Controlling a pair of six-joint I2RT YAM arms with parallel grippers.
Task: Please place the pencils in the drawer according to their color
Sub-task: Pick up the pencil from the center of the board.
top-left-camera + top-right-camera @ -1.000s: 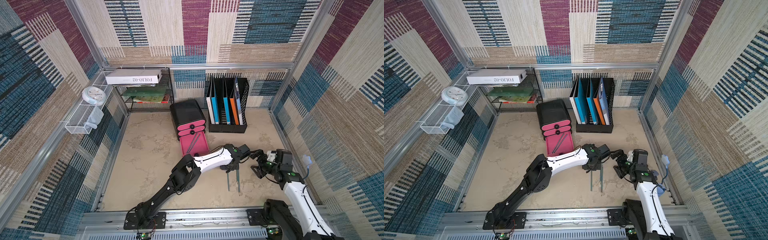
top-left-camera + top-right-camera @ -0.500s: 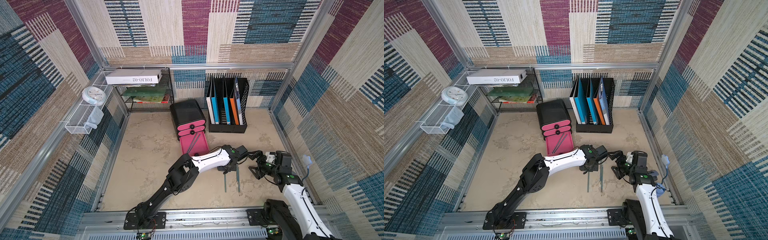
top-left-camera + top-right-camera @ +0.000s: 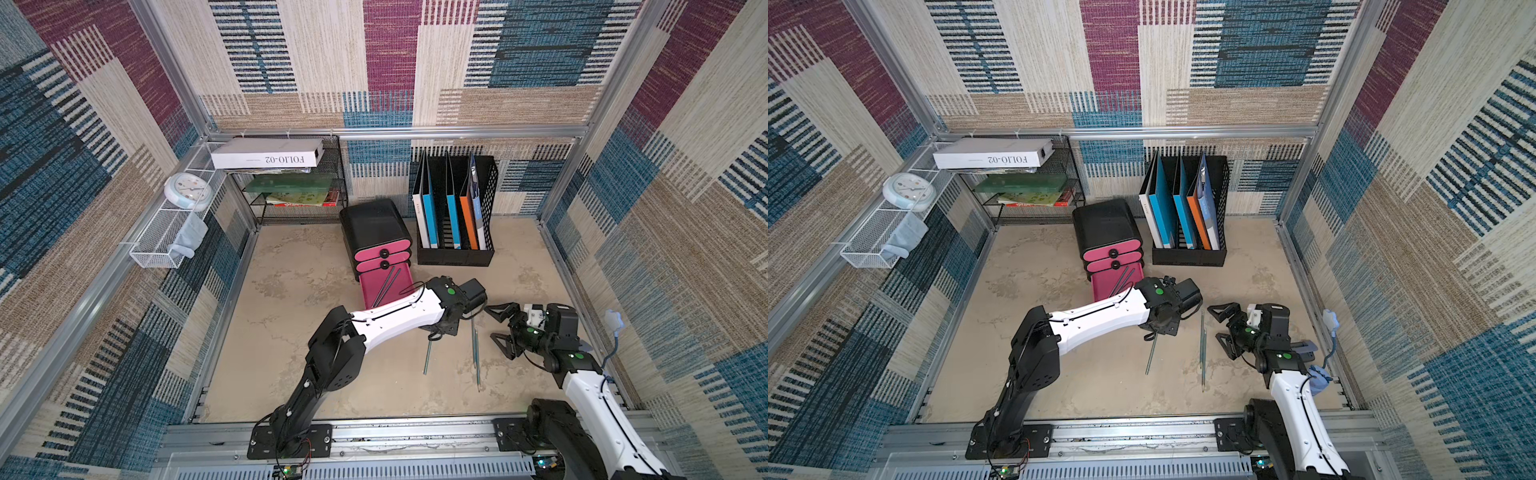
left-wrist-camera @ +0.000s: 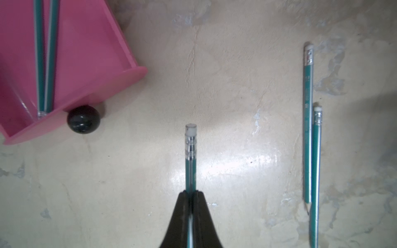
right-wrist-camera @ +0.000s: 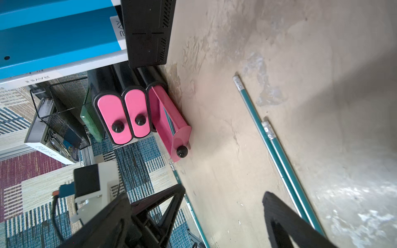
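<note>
Light: bright, even, from above.
Glare: white sheen on mottled beige stone-look surface point(image 4: 236, 163), left wrist view.
Shadow: broad soft shade, right wrist view.
Focus: black right end effector point(image 5: 225, 193) soft-edged near lens.
Distortion: top-view edges bow.

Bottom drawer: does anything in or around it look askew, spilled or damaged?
Nothing looks damaged or spilled. The bottom drawer is pulled far out, and the two teal pencils inside it lie in a narrow V instead of parallel. That is only a minor oddity.

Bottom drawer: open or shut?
Open. The bottom drawer is pulled out of the chest, two teal pencils lying inside; the two upper drawers sit flush.
</note>
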